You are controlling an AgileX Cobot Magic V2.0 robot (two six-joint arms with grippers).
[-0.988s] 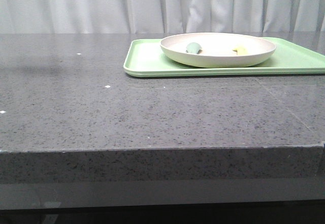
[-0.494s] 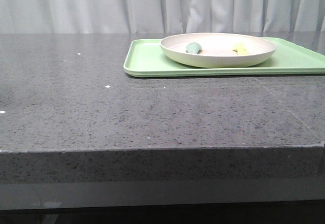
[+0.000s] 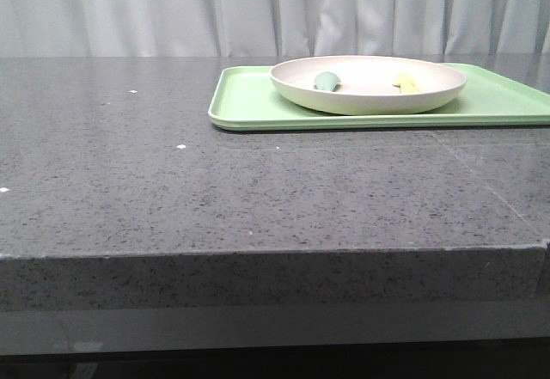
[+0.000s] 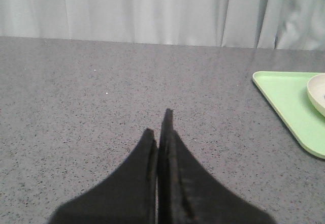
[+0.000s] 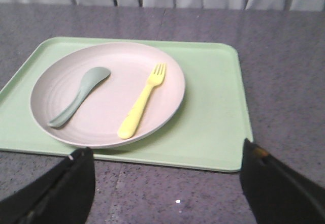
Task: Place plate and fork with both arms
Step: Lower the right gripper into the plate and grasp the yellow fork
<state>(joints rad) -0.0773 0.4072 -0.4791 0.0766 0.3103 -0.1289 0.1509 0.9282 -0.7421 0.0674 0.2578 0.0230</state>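
Fork [image 5: 142, 101] lay in plate [image 5: 107, 93], handle toward right gripper [image 5: 165, 183] — fingers spread wide, empty, apparently nearer. Left gripper [image 4: 158, 125] pressed closed, empty, well aside.

We found the flat rectangular light-green tray [image 3: 249, 104] lying on the speckled grey stone table [image 3: 215, 181], toward the far right of it as the robot faces. On the tray sat the round cream-white plate [image 3: 369, 95], nearer the tray's left end. In the plate lay the grey-green spoon [image 5: 78, 102] on the left and the pale-yellow plastic fork [image 5: 143, 102] to its right, apart from each other, the fork's tines pointing away from the robot. Behind the table hung a pleated white curtain [image 3: 172, 9].
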